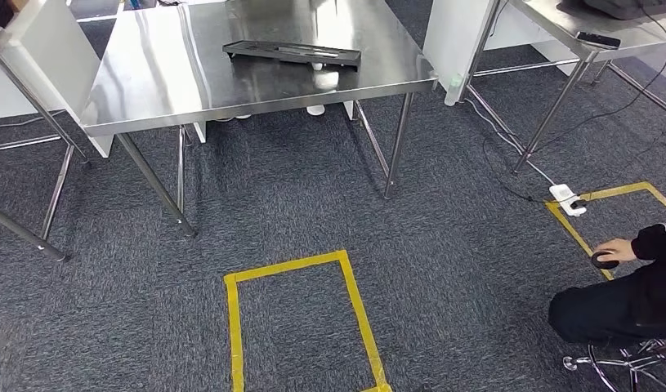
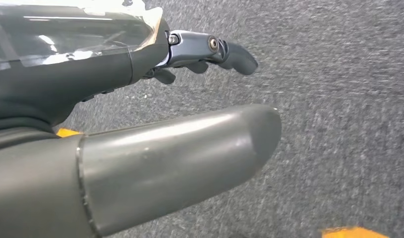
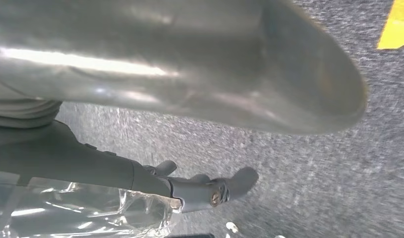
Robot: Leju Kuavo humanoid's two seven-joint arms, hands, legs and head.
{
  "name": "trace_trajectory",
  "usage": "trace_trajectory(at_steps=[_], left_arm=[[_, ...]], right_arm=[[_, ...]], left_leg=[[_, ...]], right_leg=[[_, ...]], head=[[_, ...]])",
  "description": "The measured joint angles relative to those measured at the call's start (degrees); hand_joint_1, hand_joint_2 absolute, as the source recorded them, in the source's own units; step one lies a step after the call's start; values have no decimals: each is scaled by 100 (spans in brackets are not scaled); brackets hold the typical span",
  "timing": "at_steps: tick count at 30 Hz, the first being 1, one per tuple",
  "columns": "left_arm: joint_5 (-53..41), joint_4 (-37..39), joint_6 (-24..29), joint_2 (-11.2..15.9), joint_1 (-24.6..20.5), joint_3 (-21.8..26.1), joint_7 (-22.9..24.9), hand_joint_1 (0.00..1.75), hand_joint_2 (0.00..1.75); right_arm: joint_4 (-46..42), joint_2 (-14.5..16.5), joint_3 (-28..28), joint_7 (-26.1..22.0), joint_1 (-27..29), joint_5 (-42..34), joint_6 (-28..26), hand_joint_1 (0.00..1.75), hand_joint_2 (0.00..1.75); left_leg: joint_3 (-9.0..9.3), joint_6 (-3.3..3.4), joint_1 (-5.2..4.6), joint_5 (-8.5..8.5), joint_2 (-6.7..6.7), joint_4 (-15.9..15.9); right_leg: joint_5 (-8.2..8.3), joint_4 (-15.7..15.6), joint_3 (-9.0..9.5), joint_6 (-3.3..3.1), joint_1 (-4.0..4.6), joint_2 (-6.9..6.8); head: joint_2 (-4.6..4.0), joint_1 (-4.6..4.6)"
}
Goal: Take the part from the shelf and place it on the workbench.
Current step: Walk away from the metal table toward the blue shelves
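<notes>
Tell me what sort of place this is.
Probably a robot test workshop: a stainless-steel workbench holding a long dark tray-like part, a yellow tape rectangle on grey carpet, and a white power strip.

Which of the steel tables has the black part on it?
The middle steel table, straight ahead beyond the yellow tape rectangle. The long black part lies flat near the middle of its top; the right-hand table holds only smaller dark items.

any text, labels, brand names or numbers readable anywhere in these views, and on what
None can be read.
The black part on the steel workbench shows no legible marking.
The white power strip on the carpet and the dark device on the far table are too small to show any print.
The yellow floor tape is plain.
</notes>
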Motion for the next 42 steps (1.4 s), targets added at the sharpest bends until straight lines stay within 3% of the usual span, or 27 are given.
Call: trace_trajectory(at_steps=[3,4,5,6,8,10,12,14,15,16,18,19,20,22,24,26,27,29,30,32,34,35,36,37,39,40,42], left_arm=[[21,7,13,-2,14,2,-11,0,0],[18,8,13,-2,13,2,-20,0,0],[7,8,13,2,11,2,-31,0,0],[-9,8,13,8,10,1,-42,0,0],[-40,8,10,20,6,0,-58,0,0],[-54,8,8,27,-14,-1,-66,0,0],[-62,8,7,28,-30,-2,-73,0,0],[-65,12,7,28,-27,-2,-76,0,0],[-63,16,7,28,-25,-2,-75,0,0],[-61,20,8,30,-24,-1,-74,0,0],[-69,23,8,33,-22,-1,-75,0,0],[-79,23,9,33,-21,-2,-75,0,0],[-91,23,9,33,-21,-2,-76,0,0],[-110,23,12,33,-21,-3,-75,0,0],[-134,23,19,34,-21,-4,-70,0,0],[-158,23,25,33,-22,-5,-60,0,0],[-167,23,27,34,-24,-6,-56,0,0],[-189,24,29,43,-22,-8,-51,0,0],[-202,26,29,52,-16,-10,-50,0,0],[-225,29,31,69,1,-10,-42,0,0],[-234,29,31,71,8,-11,-33,0,0],[-237,29,30,72,9,-11,-31,0,0],[-240,29,29,74,6,-12,-31,0,0],[-241,30,29,77,5,-12,-32,0,0],[-246,30,28,80,3,-13,-34,0,0],[-254,29,28,79,-1,-15,-37,0,0],[-275,28,25,76,-13,-23,-46,0,0]], right_arm=[[6,-8,-1,5,-17,1,62,0,0],[6,-9,-1,-1,-21,-4,79,0,0],[6,-9,-3,-10,-24,-13,91,0,0],[6,-8,-10,-21,-28,-24,99,0,0],[6,-8,-33,-40,-34,-42,105,0,0],[6,-7,-50,-52,-40,-45,105,0,0],[6,-5,-60,-61,-54,-46,105,0,0],[10,-6,-74,-64,-50,-47,105,0,0],[14,-8,-79,-64,-44,-48,105,0,0],[19,-7,-83,-65,-33,-49,106,0,0],[23,-2,-88,-73,-27,-68,106,0,0],[23,1,-93,-83,-25,-83,106,0,0],[23,1,-101,-96,-26,-100,104,0,0],[23,-1,-123,-123,-27,-119,103,0,0],[23,3,-147,-139,-35,-122,103,0,0],[24,6,-167,-143,-54,-111,101,0,0],[24,8,-175,-142,-63,-108,100,0,0],[27,17,-190,-142,-61,-119,95,0,0],[31,22,-200,-146,-49,-128,91,0,0],[39,35,-224,-161,-18,-145,83,0,0],[39,39,-239,-174,-5,-149,77,0,0],[39,42,-243,-179,-3,-148,77,0,0],[39,44,-248,-181,-2,-147,77,0,0],[39,46,-255,-184,-2,-146,77,0,0],[39,50,-266,-185,-3,-140,77,0,0],[39,51,-269,-184,-4,-137,77,0,0],[39,50,-274,-181,-13,-137,76,0,0]], left_leg=[[-176,-74,36,-974,-27,845],[-214,-93,39,-1184,-32,1223],[-207,-107,42,-1236,-37,1517],[-125,-112,47,-1148,-39,1646],[335,-97,66,-857,-43,1297],[1012,-59,70,-904,-69,440],[1346,5,35,-1068,-93,-82],[1265,107,5,-985,-66,-154],[1183,172,-2,-904,-49,-171],[1083,235,-3,-812,-29,-193],[869,314,-18,-639,-10,-204],[761,324,-28,-554,1,-199],[662,321,-35,-471,11,-193],[466,301,-42,-312,26,-173],[292,261,-48,-163,29,-146],[184,206,-68,-32,32,-111],[150,177,-77,31,38,-102],[83,116,-72,149,46,-103],[40,81,-59,87,35,-66],[-64,4,-20,-401,3,265],[-167,-73,13,-1028,-15,971],[-198,-105,30,-1123,-18,1336],[-191,-134,51,-1038,-18,1610],[-123,-158,77,-830,-18,1729],[306,-194,134,-510,-21,1365],[630,-203,147,-551,-30,947],[1115,-159,136,-856,-52,217]], right_leg=[[249,8,-257,-136,-17,-38],[326,19,-349,-136,-6,-47],[400,40,-448,-126,1,-55],[467,71,-554,-108,4,-61],[575,161,-766,-61,2,-63],[653,256,-922,-1,18,-61],[751,282,-989,80,30,-67],[840,267,-1049,167,27,-67],[772,325,-1105,170,28,-60],[595,470,-1190,140,30,-51],[20,1070,-1371,33,25,-35],[-200,1432,-1432,19,23,-31],[-294,1737,-1439,48,23,-28],[-118,1887,-1222,181,25,-26],[101,1275,-633,250,26,-25],[25,335,3,201,54,-24],[-56,32,168,165,72,-20],[-88,-124,159,96,50,-20],[-38,-106,92,46,25,-28],[109,-94,-56,-71,-28,-56],[249,-86,-228,-118,-12,-70],[315,-77,-319,-111,-10,-74],[376,-61,-411,-96,-13,-81],[435,-32,-500,-74,-21,-87],[518,68,-670,-11,-42,-92],[542,136,-745,20,-42,-89],[590,236,-848,96,-19,-87]], head=[[0,-23],[0,-30],[0,-29],[0,-31],[0,-32],[0,-31],[0,-31],[0,-33],[0,-31],[0,-22],[0,4],[0,13],[0,16],[0,15],[0,16],[0,16],[0,12],[0,0],[0,-9],[0,-27],[0,-40],[0,-44],[0,-45],[0,-46],[0,-49],[0,-52],[0,-54]])
